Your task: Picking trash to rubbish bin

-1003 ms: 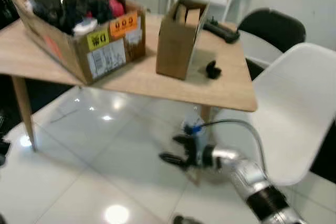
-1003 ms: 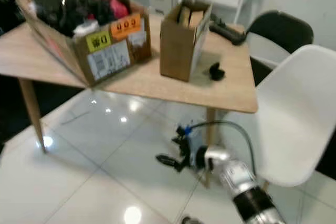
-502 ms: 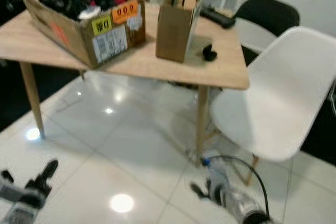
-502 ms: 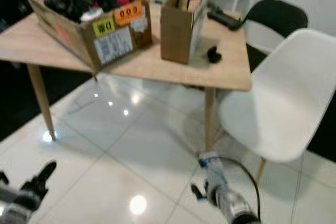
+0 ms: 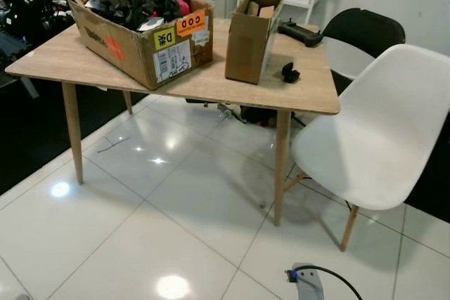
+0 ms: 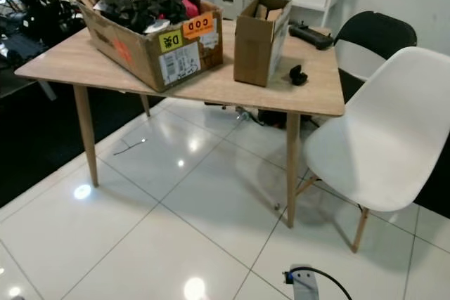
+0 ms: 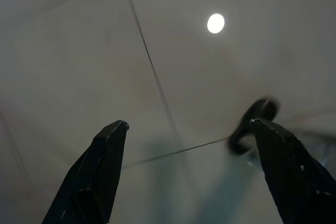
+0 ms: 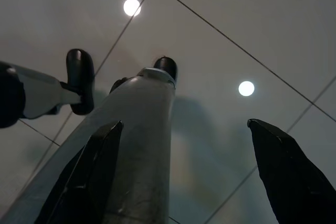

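Both arms hang low over the glossy white tiled floor (image 5: 176,209). The left gripper (image 7: 191,145) is spread wide with nothing between its fingers; so is the right gripper (image 8: 184,150), beside the robot's grey leg (image 8: 131,129). Well ahead of them stands the light wooden table (image 5: 211,86), beside it the white moulded chair (image 5: 373,138). On the table: a big cardboard box of dark clutter (image 5: 144,22), a small upright cardboard box (image 5: 252,36), a small black object (image 5: 287,72). I can make out no trash or rubbish bin, so the risk is seizing something that isn't rubbish, or clipping the table leg when closing in
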Robot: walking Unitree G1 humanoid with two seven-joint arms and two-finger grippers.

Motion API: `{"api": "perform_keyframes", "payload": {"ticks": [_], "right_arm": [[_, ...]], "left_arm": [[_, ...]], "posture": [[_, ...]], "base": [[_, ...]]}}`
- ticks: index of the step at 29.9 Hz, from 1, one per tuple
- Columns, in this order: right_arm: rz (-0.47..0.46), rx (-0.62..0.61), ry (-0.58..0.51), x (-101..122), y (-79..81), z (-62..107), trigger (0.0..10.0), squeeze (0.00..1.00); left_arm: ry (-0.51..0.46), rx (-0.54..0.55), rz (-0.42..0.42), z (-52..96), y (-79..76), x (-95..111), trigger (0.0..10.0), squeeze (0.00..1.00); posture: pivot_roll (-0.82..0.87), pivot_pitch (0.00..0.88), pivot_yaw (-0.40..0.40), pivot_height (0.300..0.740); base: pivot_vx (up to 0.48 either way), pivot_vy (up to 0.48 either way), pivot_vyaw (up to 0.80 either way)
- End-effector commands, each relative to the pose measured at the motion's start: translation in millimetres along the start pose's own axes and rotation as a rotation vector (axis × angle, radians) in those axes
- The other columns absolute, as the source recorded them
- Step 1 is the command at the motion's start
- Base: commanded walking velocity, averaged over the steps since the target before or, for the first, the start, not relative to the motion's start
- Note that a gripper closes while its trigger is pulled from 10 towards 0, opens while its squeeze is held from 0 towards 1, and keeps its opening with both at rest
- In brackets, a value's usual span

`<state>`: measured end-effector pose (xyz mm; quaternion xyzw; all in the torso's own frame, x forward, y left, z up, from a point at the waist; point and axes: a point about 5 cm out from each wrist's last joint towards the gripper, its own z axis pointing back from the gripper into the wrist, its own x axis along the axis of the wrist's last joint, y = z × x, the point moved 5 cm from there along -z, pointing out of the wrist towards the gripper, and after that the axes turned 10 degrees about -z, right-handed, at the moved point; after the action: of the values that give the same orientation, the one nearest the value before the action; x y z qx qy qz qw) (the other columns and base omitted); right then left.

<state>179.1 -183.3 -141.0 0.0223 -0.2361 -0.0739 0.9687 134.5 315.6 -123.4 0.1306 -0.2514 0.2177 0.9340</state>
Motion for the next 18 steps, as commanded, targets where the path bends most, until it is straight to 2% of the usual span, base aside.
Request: {"api": "perform_keyframes", "payload": {"ticks": [1, 2, 3, 4, 5, 7, 9, 10, 11, 12, 15, 18], "right_arm": [[0.051, 0.008, 0.089, -25, 2.2, 1.6, 10.0, 0.00], [0.051, 0.008, 0.089, -25, 2.2, 1.6, 10.0, 0.00], [0.060, 0.010, 0.090, -24, 2.7, 1.4, 10.0, 0.00], [0.083, 0.015, 0.090, -22, 4.3, 1.0, 10.0, 0.00], [0.083, 0.015, 0.090, -22, 4.3, 1.0, 10.0, 0.00], [0.120, 0.023, 0.087, -18, 6.9, 0.2, 10.0, 0.00], [0.139, 0.027, 0.084, -15, 8.0, -0.3, 10.0, 0.00], [0.139, 0.027, 0.084, -15, 8.0, -0.3, 10.0, 0.00], [0.160, 0.029, 0.083, -13, 8.6, -0.6, 10.0, 0.00], [0.167, 0.030, 0.084, -12, 8.9, -0.7, 10.0, 0.00], [0.181, 0.034, 0.086, -12, 10.0, -0.8, 10.0, 0.00], [0.204, 0.038, 0.098, -16, 12.3, -0.6, 10.0, 0.00]], "left_arm": [[0.036, 0.022, -0.137, 0.7, -6.1, -11, 10.0, 0.00], [0.036, 0.022, -0.137, 0.7, -6.1, -11, 10.0, 0.00], [0.050, 0.038, -0.176, 1.1, -4.6, -14, 10.0, 0.00], [0.062, 0.055, -0.266, 1.5, -3.1, -17, 10.0, 0.00], [0.062, 0.055, -0.266, 1.5, -3.1, -17, 10.0, 0.00], [0.062, 0.058, -0.427, 2.0, -5.3, -20, 10.0, 0.00], [0.055, 0.040, -0.517, 2.0, -10.0, -20, 10.0, 0.00], [0.055, 0.040, -0.517, 2.0, -10.0, -20, 10.0, 0.00], [0.060, 0.031, -0.579, 2.3, -13.4, -23, 10.0, 0.00], [0.062, 0.031, -0.599, 2.5, -14.3, -24, 10.0, 0.00], [0.067, 0.024, -0.624, 2.8, -16.9, -27, 10.0, 0.00], [0.070, 0.012, -0.691, 3.4, -20.0, -30, 10.0, 0.00]], "posture": [[0.07, 0.085, 0.000, 0.740], [0.07, 0.085, 0.000, 0.740], [0.08, 0.084, -0.002, 0.740], [0.08, 0.085, -0.001, 0.740], [0.08, 0.085, -0.001, 0.740], [0.08, 0.087, 0.000, 0.740], [0.08, 0.090, 0.000, 0.740], [0.08, 0.090, 0.000, 0.740], [0.09, 0.090, -0.003, 0.740], [0.09, 0.090, -0.003, 0.740], [0.10, 0.092, -0.004, 0.740], [0.10, 0.092, -0.003, 0.740]], "base": [[0.000, 0.000, 0.00], [0.000, 0.000, 0.00], [0.000, 0.000, 0.00], [0.000, 0.000, -0.56], [0.000, 0.000, -0.56], [0.000, 0.000, -0.71], [0.000, 0.000, -0.78], [0.000, 0.000, -0.78], [0.000, 0.000, -0.78], [0.000, 0.000, -0.78], [0.000, 0.000, -0.78], [0.000, 0.000, -0.78]]}}
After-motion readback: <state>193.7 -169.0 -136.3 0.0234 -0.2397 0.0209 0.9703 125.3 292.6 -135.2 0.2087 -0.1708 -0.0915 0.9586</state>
